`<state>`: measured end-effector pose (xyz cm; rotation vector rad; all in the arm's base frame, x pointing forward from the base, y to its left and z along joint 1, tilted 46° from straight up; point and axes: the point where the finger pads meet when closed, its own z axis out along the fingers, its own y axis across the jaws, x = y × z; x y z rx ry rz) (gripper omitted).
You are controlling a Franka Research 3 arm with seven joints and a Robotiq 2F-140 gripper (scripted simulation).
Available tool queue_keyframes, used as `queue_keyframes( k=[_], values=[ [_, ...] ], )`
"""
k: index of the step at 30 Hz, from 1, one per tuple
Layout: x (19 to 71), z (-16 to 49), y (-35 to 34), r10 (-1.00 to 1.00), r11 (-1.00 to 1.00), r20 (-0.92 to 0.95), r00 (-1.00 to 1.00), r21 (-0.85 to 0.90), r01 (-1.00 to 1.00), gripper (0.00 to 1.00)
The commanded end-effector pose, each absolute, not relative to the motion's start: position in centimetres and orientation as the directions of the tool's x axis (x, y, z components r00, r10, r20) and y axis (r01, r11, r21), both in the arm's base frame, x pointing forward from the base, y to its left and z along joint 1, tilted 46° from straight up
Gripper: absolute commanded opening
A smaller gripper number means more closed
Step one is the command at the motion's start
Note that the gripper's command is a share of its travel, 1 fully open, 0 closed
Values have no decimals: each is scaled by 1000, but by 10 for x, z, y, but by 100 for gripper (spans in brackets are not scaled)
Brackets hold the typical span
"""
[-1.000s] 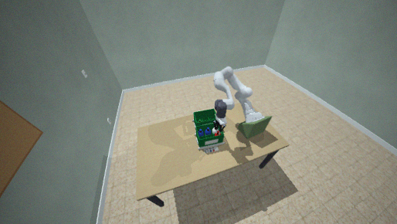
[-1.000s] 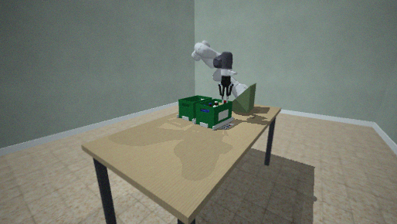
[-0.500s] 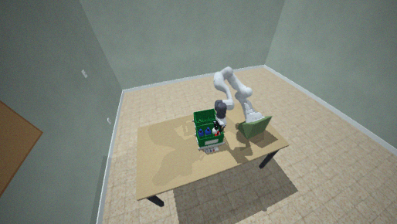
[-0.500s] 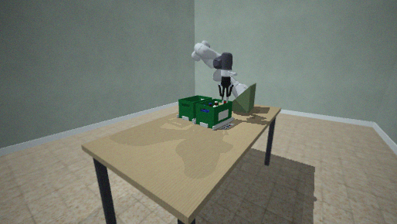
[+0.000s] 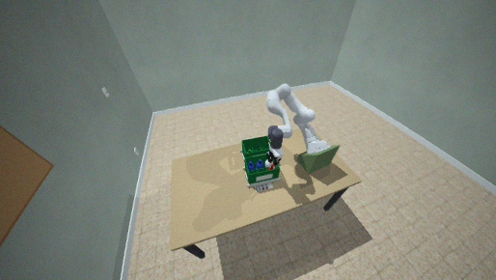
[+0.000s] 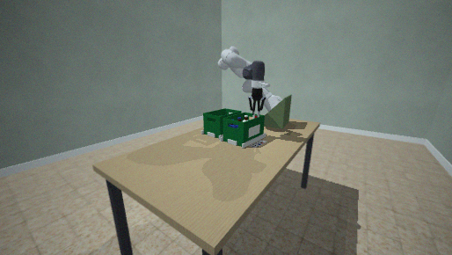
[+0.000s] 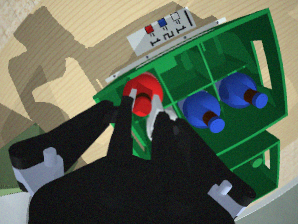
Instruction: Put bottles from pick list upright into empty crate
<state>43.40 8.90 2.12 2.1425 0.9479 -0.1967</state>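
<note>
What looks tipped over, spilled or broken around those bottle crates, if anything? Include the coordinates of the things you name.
Nothing stands out: both blue bottles (image 5: 260, 165) (image 7: 201, 110) stand in the green crate (image 5: 250, 176) (image 6: 233, 135) (image 7: 276, 104), the gripper (image 5: 271, 165) (image 6: 257, 115) (image 7: 143, 99) has the red bottle (image 7: 142, 87), and the pick list (image 5: 263, 187) (image 6: 258, 144) (image 7: 160, 31) lies flat beside.

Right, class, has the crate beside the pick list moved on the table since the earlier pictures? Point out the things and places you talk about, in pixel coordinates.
No visible shift: in the top view, the crate (image 5: 251, 177) (image 6: 233, 135) (image 7: 278, 97) keeps its place on the table.
</note>
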Motion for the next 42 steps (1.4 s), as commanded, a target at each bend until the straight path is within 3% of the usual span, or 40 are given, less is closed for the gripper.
queue_keyframes(
  k=[1, 42],
  values=[
    [436, 20, 91, 572, -429, -406, 713, 593, 682, 0],
    [437, 16, 87, 572, -429, -406, 713, 593, 682, 0]
  ],
)
